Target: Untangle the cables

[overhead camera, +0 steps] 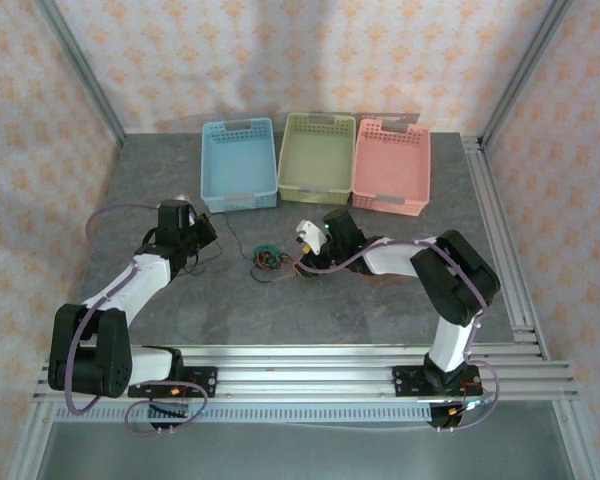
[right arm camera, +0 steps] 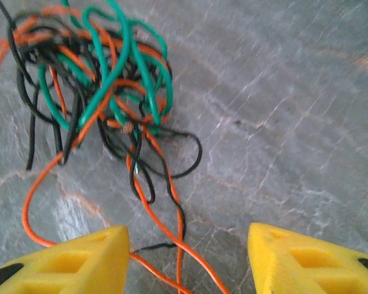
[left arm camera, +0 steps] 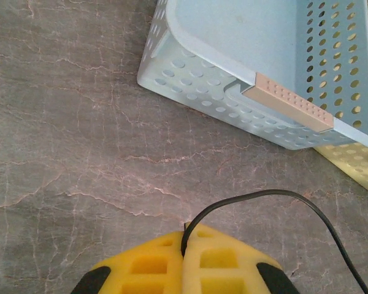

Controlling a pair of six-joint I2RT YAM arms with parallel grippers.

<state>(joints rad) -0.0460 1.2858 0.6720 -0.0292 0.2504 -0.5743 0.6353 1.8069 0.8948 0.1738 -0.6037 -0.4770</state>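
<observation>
The left claw (left arm camera: 185, 242) is clenched on a black cable (left arm camera: 264, 193), just short of the blue basket (left arm camera: 196, 79) wall, with bare bench (left arm camera: 67, 135) to its left. The cables (right arm camera: 104, 86) lie tangled mid-bench in black, green and orange loops, apart from that basket. The black cable seems to trail into the knot, though it is faint from above. The right claw (right arm camera: 187, 245) is released just beside the tangle, orange strands running between its fingers (right arm camera: 73, 257). The bench is grey and marbled, and patterned walls (overhead camera: 40, 120) enclose it.
</observation>
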